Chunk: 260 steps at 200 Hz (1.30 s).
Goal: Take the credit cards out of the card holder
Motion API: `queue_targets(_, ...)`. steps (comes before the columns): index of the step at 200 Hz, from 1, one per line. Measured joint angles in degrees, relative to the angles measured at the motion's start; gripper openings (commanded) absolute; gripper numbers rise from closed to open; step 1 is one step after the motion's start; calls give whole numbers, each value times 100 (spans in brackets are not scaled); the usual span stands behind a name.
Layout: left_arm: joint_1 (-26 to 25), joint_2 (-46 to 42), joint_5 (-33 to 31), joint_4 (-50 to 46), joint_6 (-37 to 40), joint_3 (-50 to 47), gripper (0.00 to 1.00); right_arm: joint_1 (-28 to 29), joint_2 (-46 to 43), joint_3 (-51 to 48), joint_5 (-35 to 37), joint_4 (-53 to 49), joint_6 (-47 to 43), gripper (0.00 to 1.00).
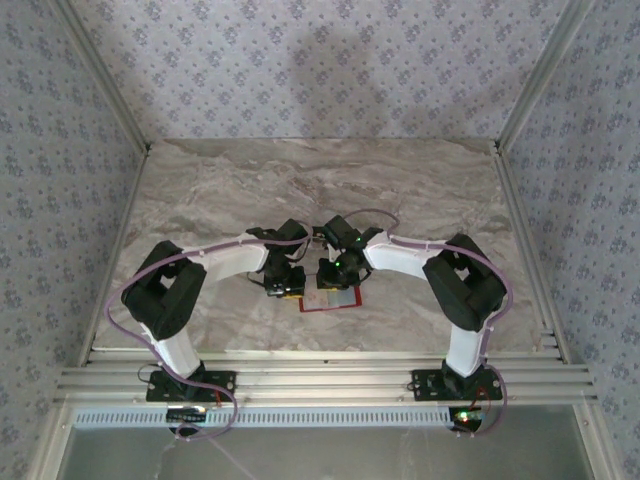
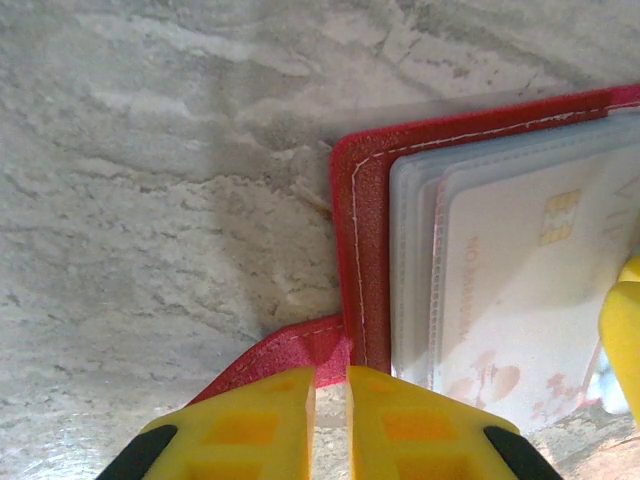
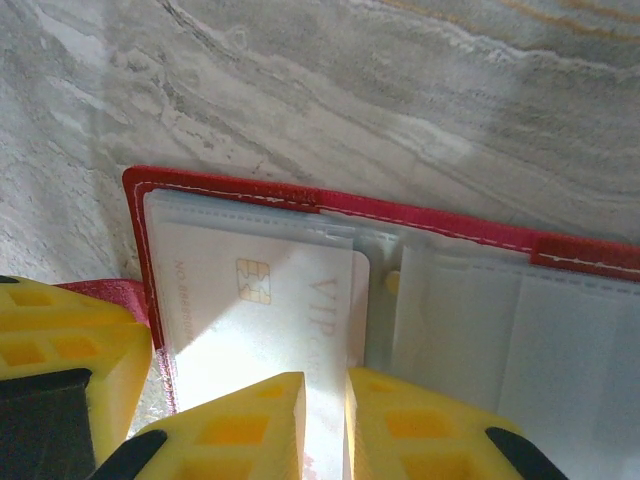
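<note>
Red bifold card holder (image 2: 360, 250), flap clamped by left end effector (image 2: 330, 400); right end effector (image 3: 325, 420) stood nearly together over pale credit cards (image 3: 260, 300). Extraction was in hand; an outward slide was likely needed.

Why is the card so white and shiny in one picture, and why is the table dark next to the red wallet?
Right wrist view: bright light glares off the credit card, fading its print. Left wrist view: a soft grey shadow lies on the table beside the card holder.
</note>
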Motion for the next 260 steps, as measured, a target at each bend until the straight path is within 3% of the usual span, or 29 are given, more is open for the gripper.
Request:
queue_targets(72,2,68,2,-2,0,2,17,-7,0,0,-304,201,4,20)
queue_targets(260,2,70,0,-7,2,7,16,-55,-227,-90,-11,22,2,26)
